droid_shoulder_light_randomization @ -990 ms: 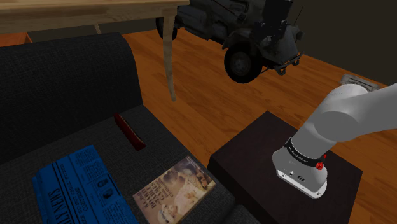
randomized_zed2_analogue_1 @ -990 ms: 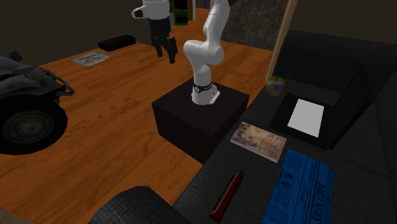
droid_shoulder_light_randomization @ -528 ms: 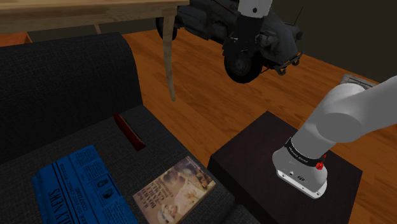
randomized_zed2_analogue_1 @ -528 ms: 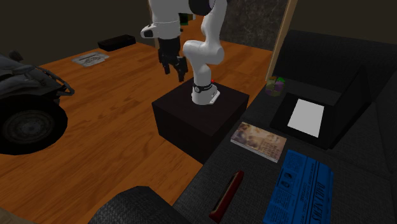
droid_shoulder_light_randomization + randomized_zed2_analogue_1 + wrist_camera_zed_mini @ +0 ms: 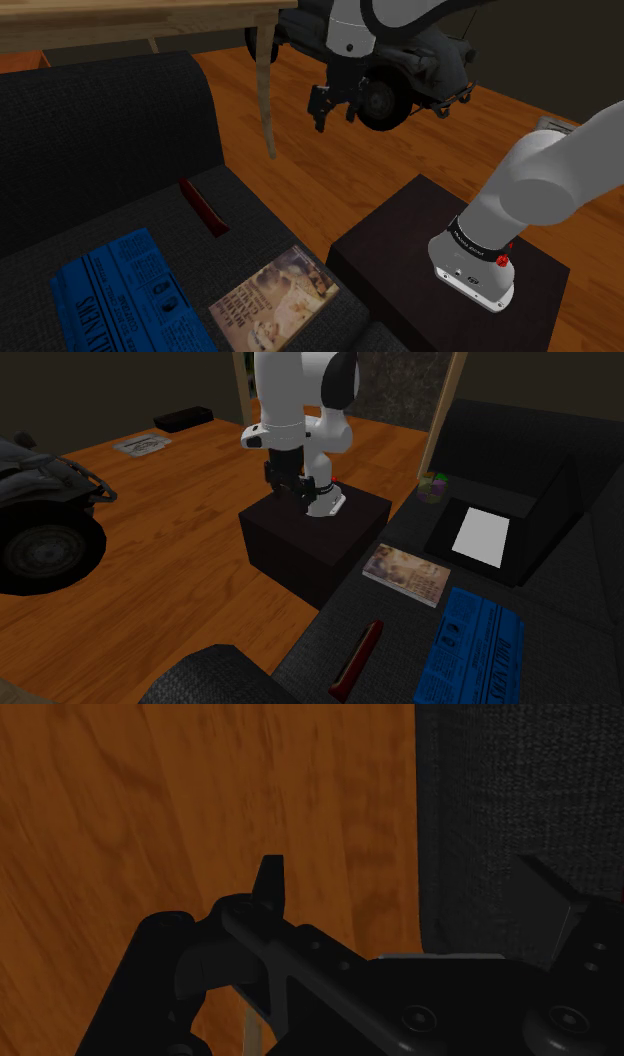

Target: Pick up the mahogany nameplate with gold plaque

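The nameplate (image 5: 203,206) is a slim dark red bar lying on the black sofa seat (image 5: 150,215), near the backrest; in the second exterior view the nameplate (image 5: 357,658) lies at the seat's near edge. My black gripper (image 5: 335,106) hangs open and empty above the wooden floor, well apart from the nameplate, toward the shoulder view's right. From the second exterior view the gripper (image 5: 288,484) is in front of the stand. In the wrist view the gripper (image 5: 405,894) has its fingers spread over floor boards beside the sofa's dark edge (image 5: 520,804).
A blue newspaper (image 5: 130,295) and a picture book (image 5: 275,298) lie on the seat. The dark stand (image 5: 400,270) sits close to the sofa. A wooden leg (image 5: 265,80) and a vehicle's wheel (image 5: 380,100) stand on the floor (image 5: 330,170) behind the gripper.
The arm has swung down and toward the sofa. The gripper came from high over the floor to a lower spot, closer to the stand and the seat. Nothing on the sofa moved.
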`<state>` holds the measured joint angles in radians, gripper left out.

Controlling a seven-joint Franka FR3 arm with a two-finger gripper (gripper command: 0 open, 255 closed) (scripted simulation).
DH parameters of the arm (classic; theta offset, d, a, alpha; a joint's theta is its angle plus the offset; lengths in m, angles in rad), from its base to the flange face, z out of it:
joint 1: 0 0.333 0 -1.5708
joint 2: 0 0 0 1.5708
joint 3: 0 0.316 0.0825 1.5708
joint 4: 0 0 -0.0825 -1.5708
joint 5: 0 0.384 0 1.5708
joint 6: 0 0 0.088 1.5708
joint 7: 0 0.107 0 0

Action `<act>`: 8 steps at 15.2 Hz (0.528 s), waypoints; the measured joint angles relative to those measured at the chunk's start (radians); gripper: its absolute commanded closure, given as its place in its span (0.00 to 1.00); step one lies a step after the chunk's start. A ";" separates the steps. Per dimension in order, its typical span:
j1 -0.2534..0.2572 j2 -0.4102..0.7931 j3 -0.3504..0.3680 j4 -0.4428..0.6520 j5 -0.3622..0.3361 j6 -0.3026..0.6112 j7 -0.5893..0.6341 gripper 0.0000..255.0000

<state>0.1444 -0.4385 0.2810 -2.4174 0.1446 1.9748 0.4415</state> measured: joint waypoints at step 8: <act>0.027 0.275 0.128 0.116 -0.056 0.175 0.144 0.00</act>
<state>0.1710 -0.1635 0.4088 -2.3012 0.0889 2.1501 0.5856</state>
